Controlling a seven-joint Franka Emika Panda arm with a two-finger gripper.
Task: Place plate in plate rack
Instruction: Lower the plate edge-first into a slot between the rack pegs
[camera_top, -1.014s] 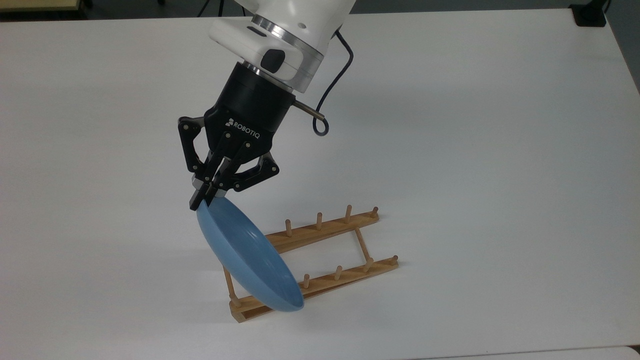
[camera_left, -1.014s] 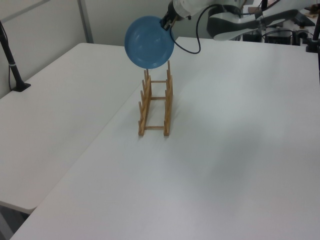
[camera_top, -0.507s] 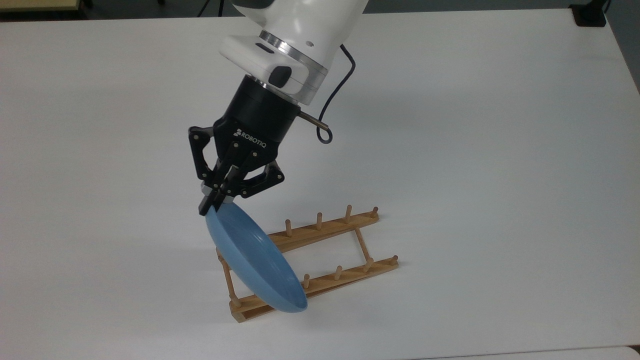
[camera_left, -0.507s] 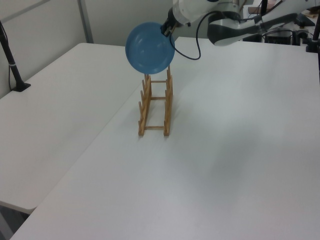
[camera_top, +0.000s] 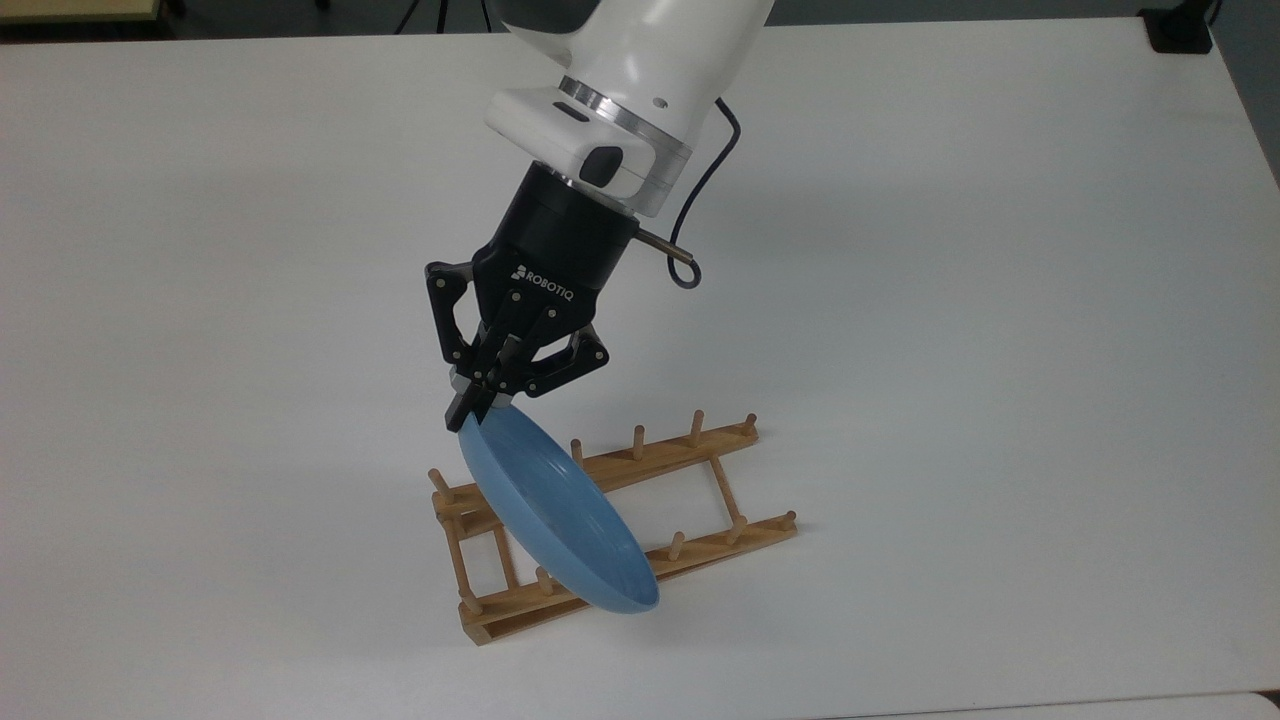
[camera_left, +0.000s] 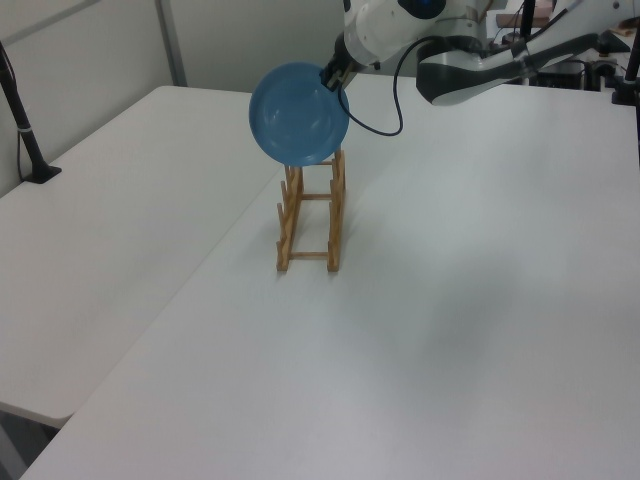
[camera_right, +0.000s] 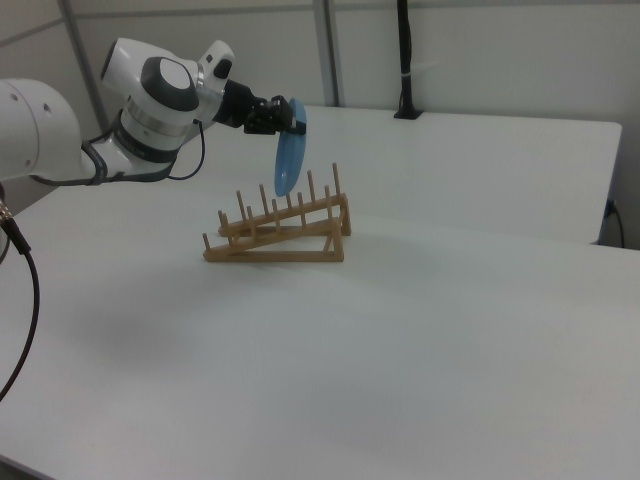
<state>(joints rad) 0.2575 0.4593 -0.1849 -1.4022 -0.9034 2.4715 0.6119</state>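
**Plate held on edge above the rack**

Arm reaches in from the top view's upper edge, white links angled down toward the rack; black gripper (camera_top: 478, 402) tilted, fingers pinched tight on the rim of the plate (camera_top: 555, 520); a dark cable (camera_top: 700, 190) loops off the wrist. In the right view the arm comes from the right view's left, wrist near horizontal, plate (camera_right: 288, 158) hanging edge-on and slightly tilted above the pegs. In the left view the plate (camera_left: 298, 114) faces the camera as a full blue disc over the far end of the plate rack (camera_left: 310, 218); its lower edge looks close to the pegs, contact cannot be told. Plate rack (camera_top: 690, 450) sits on a white table (camera_top: 1000, 300); a black post (camera_right: 405, 60) stands at the table's far edge in the right view; pale wall panels behind.
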